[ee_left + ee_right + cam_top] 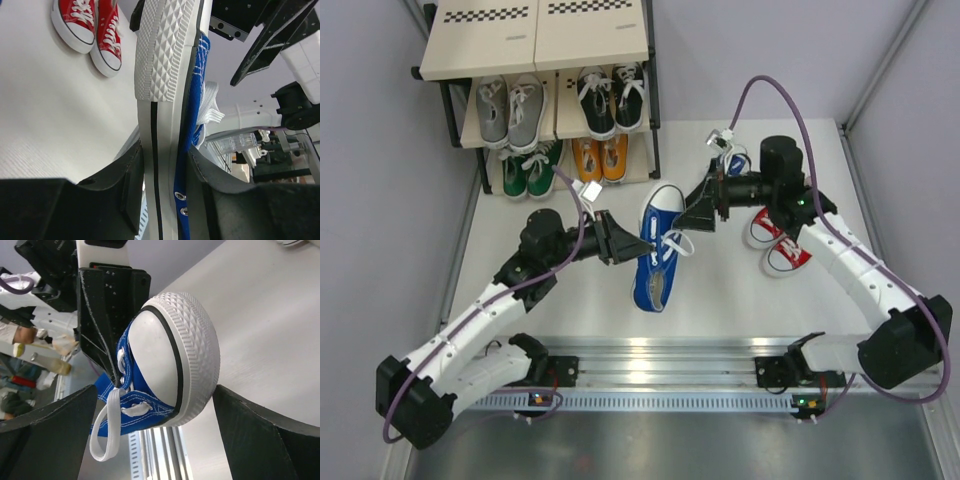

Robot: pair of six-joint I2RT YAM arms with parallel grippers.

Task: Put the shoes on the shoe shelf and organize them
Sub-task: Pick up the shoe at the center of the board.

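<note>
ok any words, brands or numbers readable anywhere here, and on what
No text can be read in any view.
shoe shelf: only black-and-white checkered strips, no lettering.
blue sneaker: no brand mark shows.
black arm housing, right wrist view: pale marks, too blurred to read.

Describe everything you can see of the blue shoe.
The blue shoe is a low-top in blue canvas with white laces, a white rubber sole with a black stripe and a ridged toe bumper. It hangs above the table, toe toward the right gripper, which stands open around the toe without touching. The left gripper clamps its side.
</note>
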